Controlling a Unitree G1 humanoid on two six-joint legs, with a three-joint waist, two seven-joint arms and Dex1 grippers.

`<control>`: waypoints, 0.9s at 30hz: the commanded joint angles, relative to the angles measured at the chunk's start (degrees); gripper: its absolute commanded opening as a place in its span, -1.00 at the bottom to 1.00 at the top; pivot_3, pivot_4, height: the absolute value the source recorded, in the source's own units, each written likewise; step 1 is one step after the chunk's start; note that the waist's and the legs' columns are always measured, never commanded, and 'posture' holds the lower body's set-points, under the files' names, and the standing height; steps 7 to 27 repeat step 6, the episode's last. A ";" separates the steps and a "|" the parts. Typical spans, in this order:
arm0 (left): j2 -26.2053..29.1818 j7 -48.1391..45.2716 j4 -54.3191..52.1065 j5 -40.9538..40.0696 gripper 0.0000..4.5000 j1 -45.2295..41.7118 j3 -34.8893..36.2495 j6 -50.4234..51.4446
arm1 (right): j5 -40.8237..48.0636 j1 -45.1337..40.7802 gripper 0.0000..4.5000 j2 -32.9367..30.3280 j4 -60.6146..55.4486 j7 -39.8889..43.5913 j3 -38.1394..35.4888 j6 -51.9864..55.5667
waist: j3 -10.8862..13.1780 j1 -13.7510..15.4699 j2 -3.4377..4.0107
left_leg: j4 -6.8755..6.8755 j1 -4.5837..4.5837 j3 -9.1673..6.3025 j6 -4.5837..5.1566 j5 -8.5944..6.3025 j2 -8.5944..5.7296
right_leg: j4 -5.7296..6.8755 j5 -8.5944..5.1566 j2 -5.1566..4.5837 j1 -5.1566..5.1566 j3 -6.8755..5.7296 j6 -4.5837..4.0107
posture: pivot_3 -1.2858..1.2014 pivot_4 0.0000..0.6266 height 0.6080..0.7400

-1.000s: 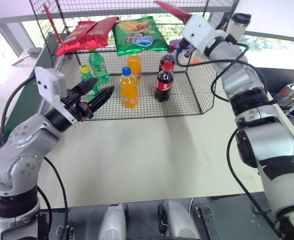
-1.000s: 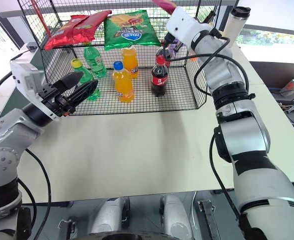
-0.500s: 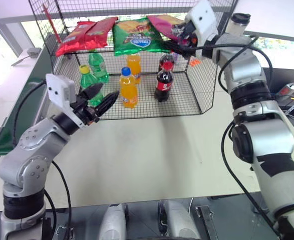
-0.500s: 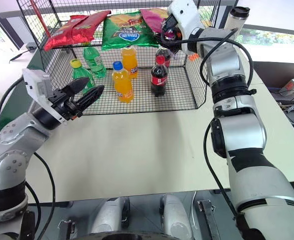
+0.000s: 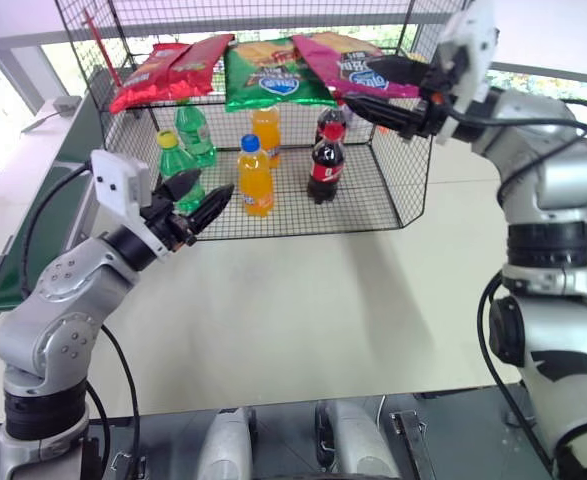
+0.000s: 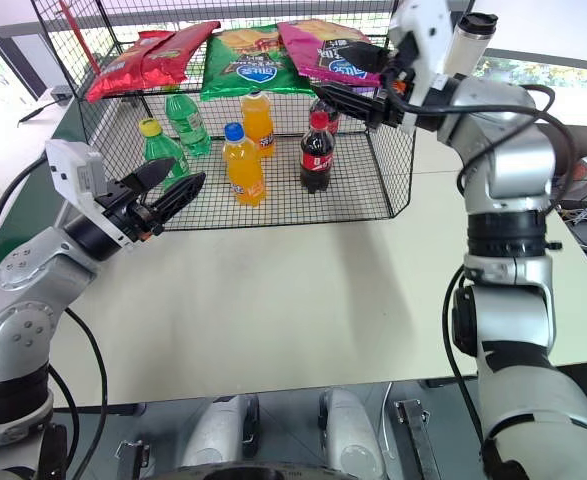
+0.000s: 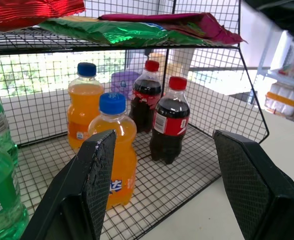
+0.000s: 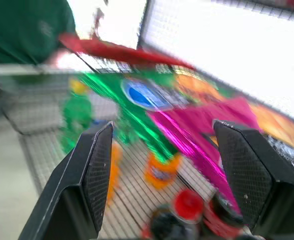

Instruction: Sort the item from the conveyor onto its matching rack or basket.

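Left eye view shows, from left to right on the top shelf of the black wire cage (image 5: 403,190), two red bags (image 5: 168,68), a green bag (image 5: 273,75) with a blue oval logo, and the pink crisp bag (image 5: 348,65) with its own blue oval, though the words are too small to read. On the left, the left gripper (image 5: 198,198) hangs over the table (image 5: 303,310) in front of the cage, pointing at the bottles, with its two black fingers spread and nothing between them. On the right, the right gripper (image 5: 383,88) reaches in sideways by the pink crisp bag, its fingers apart and not pinching the bag.
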 commanded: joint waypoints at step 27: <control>4.10 -0.11 -3.76 -3.25 0.43 3.49 4.78 2.31 | 19.17 22.85 0.43 -3.96 -28.30 -8.23 -13.35 19.96 | -0.02 0.36 -0.03 | 0.00 0.01 -0.06 0.01 -0.01 -0.01 | -0.09 -0.03 -0.03 0.11 -0.05 0.01 | 0.03 -0.52 1.00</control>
